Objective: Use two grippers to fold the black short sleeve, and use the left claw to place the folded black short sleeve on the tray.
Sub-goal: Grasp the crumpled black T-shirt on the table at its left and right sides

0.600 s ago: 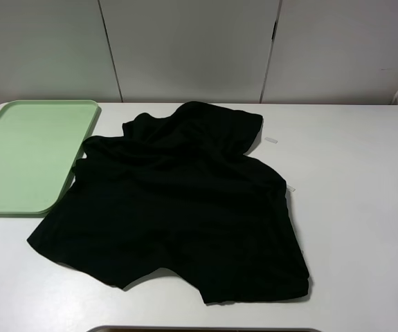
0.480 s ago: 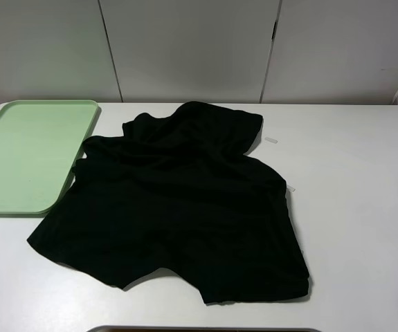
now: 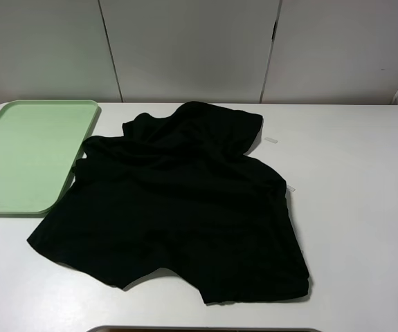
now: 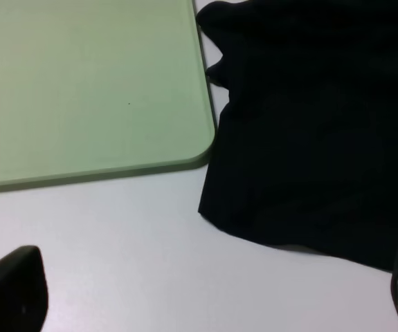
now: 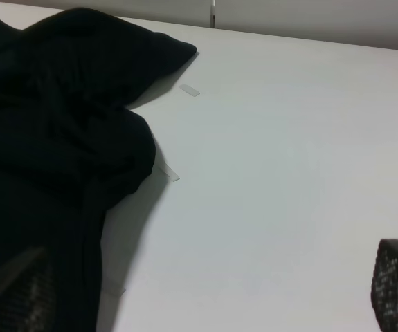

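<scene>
- Crumpled shirt [image 3: 178, 207] on desk [image 3: 358, 207], just beside tray [image 3: 25, 159].
- Looks soft, light, limp; best pinched at 2 hem corners.
- Wide-spread, empty left end effector [image 4: 205, 297] and right end effector [image 5: 199, 290].

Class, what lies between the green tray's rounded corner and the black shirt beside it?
Nothing, the shirt's edge lies right against the tray there; the left wrist view shows it best.
</scene>
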Robot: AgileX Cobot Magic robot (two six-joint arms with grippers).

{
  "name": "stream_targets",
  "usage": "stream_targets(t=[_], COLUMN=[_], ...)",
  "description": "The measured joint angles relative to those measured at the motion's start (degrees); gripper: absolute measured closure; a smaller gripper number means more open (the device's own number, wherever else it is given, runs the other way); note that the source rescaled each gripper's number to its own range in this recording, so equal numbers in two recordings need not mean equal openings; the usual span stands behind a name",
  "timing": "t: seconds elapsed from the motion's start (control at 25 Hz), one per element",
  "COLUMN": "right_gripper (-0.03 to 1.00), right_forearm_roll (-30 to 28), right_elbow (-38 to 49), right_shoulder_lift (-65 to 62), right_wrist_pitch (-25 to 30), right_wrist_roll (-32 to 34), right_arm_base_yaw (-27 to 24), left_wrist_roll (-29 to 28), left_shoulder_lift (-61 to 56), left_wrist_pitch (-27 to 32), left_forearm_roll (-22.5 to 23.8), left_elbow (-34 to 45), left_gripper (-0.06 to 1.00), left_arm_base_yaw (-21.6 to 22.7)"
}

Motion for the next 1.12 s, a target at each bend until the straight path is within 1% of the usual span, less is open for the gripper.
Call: stream_targets(t=[0.96, 1.12], right_gripper=[-0.03, -0.03], right_forearm_roll=[0.0, 0.0], right_elbow=[0.0, 0.0], right_shoulder_lift=[0.0, 0.0], right_wrist_pitch=[0.0, 0.0], right_wrist_roll=[0.0, 0.0], right_arm_base_yaw=[0.0, 0.0], left_wrist_roll=[0.0, 0.0], left_shoulder_lift=[-0.2, -0.2], left_wrist_pitch=[0.0, 0.0], left_forearm_roll=[0.0, 0.6], left_elbow=[0.0, 0.0], left_gripper=[-0.06, -0.06], left_arm_base_yaw=[0.0, 0.0])
